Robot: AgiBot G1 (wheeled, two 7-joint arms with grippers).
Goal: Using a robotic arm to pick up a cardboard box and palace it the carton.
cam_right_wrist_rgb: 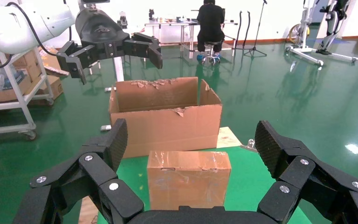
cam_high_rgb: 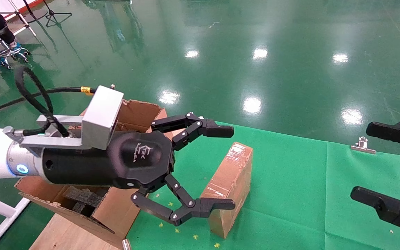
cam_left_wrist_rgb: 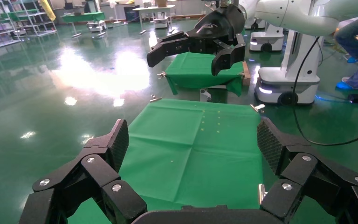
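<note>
Now brown taped cardboard box [cam_high_rgb: 229,184] on edge; left pincer [cam_high_rgb: 217,166] agape above, right pincer [cam_high_rgb: 384,166] agape.

You will find only one kind of marking: a white logo with a line of small script beneath it, printed on the black body of each gripper [cam_high_rgb: 200,170]. Its larger letters read "TEK". No other legible text, label or number appears on anything else.

Bright overhead lamps glare in spots on the glossy green floor [cam_high_rgb: 290,69]; pictures are sharp throughout.
</note>
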